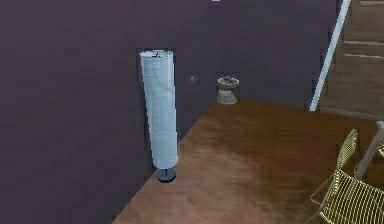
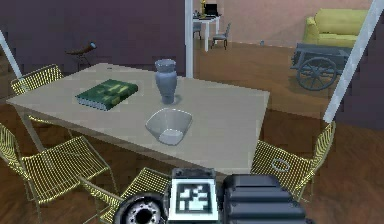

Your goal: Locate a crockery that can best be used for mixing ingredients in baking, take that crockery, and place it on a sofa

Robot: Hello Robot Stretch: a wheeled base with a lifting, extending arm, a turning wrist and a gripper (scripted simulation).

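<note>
We sit beside the table [image 2: 225,105] to reach the bowl [image 2: 170,126], twelve o'clock from our gripper [image 2: 146,211], whose hold we cannot tell.

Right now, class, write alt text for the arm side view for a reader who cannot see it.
A white bowl sits on a pale dining table with a grey vase and a green book, yellow wire chairs around it. A yellow sofa stands in the room beyond.

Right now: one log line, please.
bowl: on table, near vase | book: on table | sofa: far room, arm side view's upper right | gripper: bottom edge, load cannot tell
</note>
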